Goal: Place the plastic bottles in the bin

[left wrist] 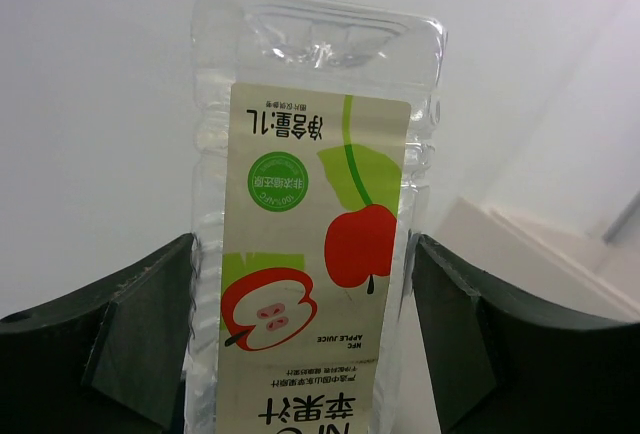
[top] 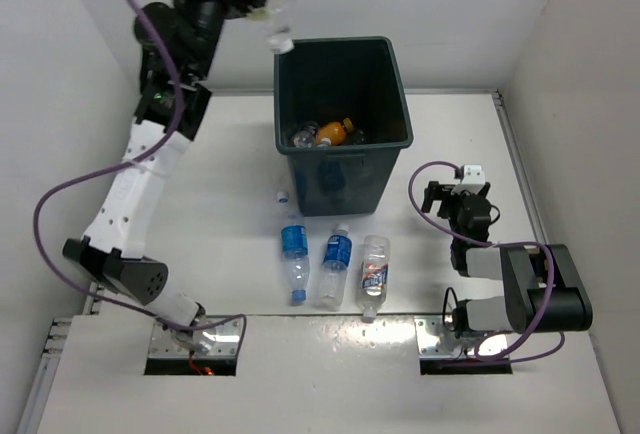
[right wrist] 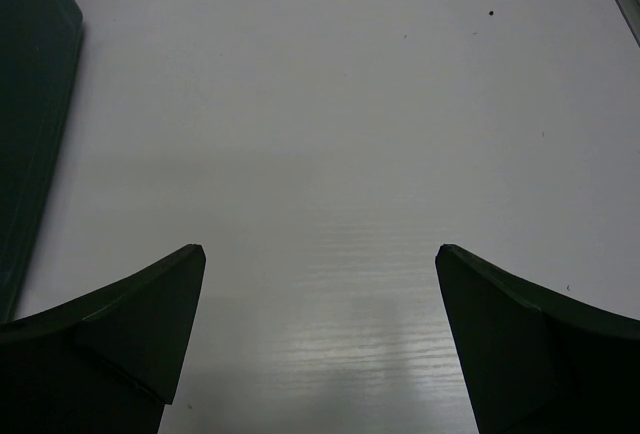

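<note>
While your left fingers [left wrist: 140,344] clamp the apple-label bottle [left wrist: 310,204] above the bin [top: 350,179] at its eleven o'clock corner, seemingly for dropping, three plastic bottles [top: 337,264] lie on the bench [top: 230,154] at six o'clock, your right fingers [right wrist: 120,344] spread empty.

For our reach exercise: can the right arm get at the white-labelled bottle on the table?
Probably yes: the right gripper is open and empty, with only bare table between it and the white-labelled bottle.

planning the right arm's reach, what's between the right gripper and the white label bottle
Nothing: the top view shows only bare white table between the right gripper and the white-label bottle lying on its side.
</note>
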Controlling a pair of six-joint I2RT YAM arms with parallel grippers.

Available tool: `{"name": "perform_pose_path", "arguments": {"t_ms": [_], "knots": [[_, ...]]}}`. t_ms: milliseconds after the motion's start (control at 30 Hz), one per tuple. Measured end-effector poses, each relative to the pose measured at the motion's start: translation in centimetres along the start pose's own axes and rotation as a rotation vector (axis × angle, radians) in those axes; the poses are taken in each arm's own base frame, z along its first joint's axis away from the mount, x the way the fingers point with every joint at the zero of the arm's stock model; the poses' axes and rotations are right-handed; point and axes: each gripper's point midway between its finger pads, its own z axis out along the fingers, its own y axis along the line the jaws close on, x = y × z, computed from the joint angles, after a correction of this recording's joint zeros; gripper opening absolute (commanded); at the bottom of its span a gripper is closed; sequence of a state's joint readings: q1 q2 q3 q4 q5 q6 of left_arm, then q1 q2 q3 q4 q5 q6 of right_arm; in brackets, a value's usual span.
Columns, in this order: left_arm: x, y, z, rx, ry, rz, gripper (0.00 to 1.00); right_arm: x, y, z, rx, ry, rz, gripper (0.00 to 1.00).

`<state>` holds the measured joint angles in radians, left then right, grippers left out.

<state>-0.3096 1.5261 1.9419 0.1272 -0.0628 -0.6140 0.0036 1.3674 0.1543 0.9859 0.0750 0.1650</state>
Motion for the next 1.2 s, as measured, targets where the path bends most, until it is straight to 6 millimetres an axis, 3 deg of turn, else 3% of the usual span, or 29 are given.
{"name": "perform_pose_path", "arguments": {"t_ms": [167, 367, 600, 700, 833, 933, 1200], "knots": [[8.4, -4.1, 0.4, 0.099, 0.171, -0.003, 0.55, 0.0, 0.1, 0.0, -0.009, 0.0, 0.001, 1.0], [16.8, -5.2, -0.7, 0.107, 0.355, 0.036, 0.65, 0.0, 0.1, 0.0, -0.025, 0.0, 0.004, 1.0], [20.8, -4.4, -2.2, 0.067, 0.455, 0.053, 0.68, -0.1, 0.2, 0.0, -0.036, -0.002, 0.006, 1.0], [22.7, -3.3, -3.1, 0.04, 0.505, 0.065, 0.8, -0.2, 0.2, 0.0, -0.035, -0.007, 0.007, 1.0], [23.4, -2.6, -3.5, 0.018, 0.528, 0.086, 1.0, -0.2, 0.2, 0.0, -0.039, -0.007, 0.007, 1.0], [22.6, -2.6, -3.4, 0.016, 0.512, 0.103, 1.0, -0.2, 0.3, 0.0, -0.043, -0.007, 0.007, 1.0], [16.1, -5.1, -3.3, 0.078, 0.379, 0.11, 1.0, -0.2, 0.4, 0.0, -0.049, -0.007, 0.007, 1.0]]}}
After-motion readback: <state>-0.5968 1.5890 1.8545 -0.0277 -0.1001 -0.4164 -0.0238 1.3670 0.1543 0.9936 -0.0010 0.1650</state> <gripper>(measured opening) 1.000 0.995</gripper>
